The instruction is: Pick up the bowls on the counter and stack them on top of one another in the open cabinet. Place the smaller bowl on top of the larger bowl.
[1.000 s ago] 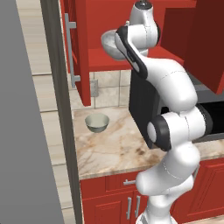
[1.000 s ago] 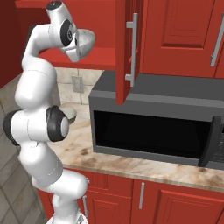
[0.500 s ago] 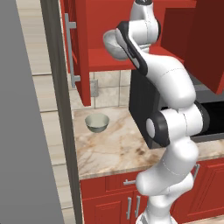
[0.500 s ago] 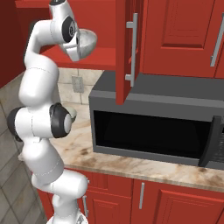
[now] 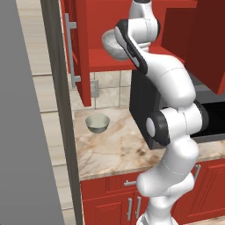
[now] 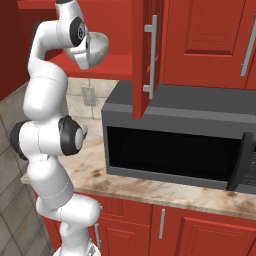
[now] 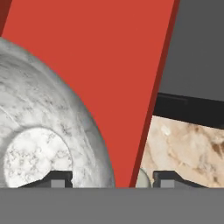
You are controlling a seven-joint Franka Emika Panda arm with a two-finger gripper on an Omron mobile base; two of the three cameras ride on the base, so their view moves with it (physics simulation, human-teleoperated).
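Observation:
The larger bowl [image 5: 110, 44] [image 6: 99, 46] [image 7: 43, 109], white-grey marbled, sits tilted at the front of the open cabinet's red shelf [image 5: 103, 59] [image 6: 117, 66]. My gripper [image 6: 89, 50] [image 7: 113, 177] is up at that shelf, right against the bowl. It is open: in the hand view the two fingertips [image 7: 168, 177] stand wide apart, with the bowl's wall between them and the right tip well off it. The smaller bowl [image 5: 97, 123], dull grey-green, stands upright on the counter [image 5: 114, 149] below the cabinet, near the wall.
A dark microwave [image 6: 175, 145] [image 5: 140, 101] stands on the counter right of the small bowl, under the shelf. The cabinet's doors [image 5: 80, 48] [image 6: 146, 55] hang open on both sides of the arm. A grey wall panel [image 5: 26, 132] bounds the left.
The fingers have parted from the marbled bowl's rim, where they were shut before. The arm and bowl have barely shifted at the shelf.

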